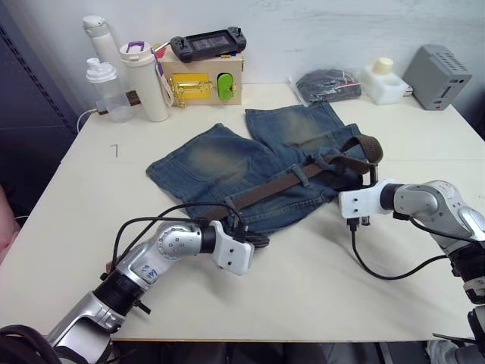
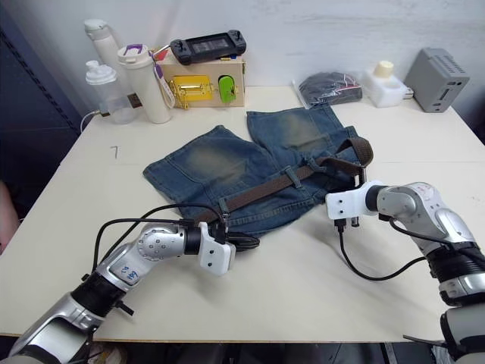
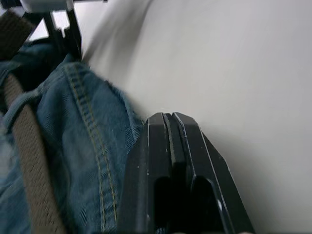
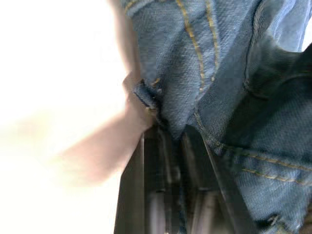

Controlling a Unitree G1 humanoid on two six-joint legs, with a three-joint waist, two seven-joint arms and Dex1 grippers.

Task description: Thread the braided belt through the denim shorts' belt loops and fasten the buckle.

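Observation:
The denim shorts lie flat in the middle of the table, waistband toward me. The braided belt runs along the waistband under several belt loops and curls round at its right end. I cannot make out the buckle. My left gripper lies on the table at the waistband's left end, its fingers pressed together with nothing visible between them. At the right end of the waistband, my right gripper is shut on a fold of denim.
Along the back edge stand two bottles, a white cup, a wooden box with a yellow latch and a game console on top, a black pouch, a white container and a grey box. Black cables trail from both wrists.

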